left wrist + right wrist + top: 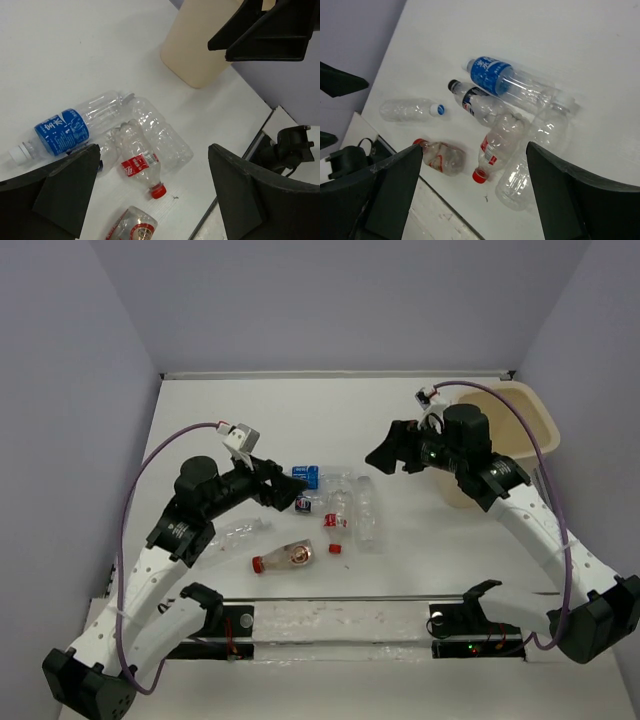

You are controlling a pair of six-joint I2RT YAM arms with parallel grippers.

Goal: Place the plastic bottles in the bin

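1. The plastic bottles [366, 520] lie on their sides in a loose cluster at mid-frame of the top view, on the desk [250, 410]. The bin [535, 418] stands at upper right, apart from them.
2. I judge them empty, so light, thin-walled and slick. They would likely roll, or crumple under a hard squeeze.
3. I would grip across the mid-body, at the label. The red-capped bottle [285, 558] lying alone below the cluster looks easiest.
4. My left gripper [287, 487] hovers at the cluster's left edge, fingers spread wide, holding nothing. My right gripper [378, 455], up and right of the cluster, is likewise spread and empty.
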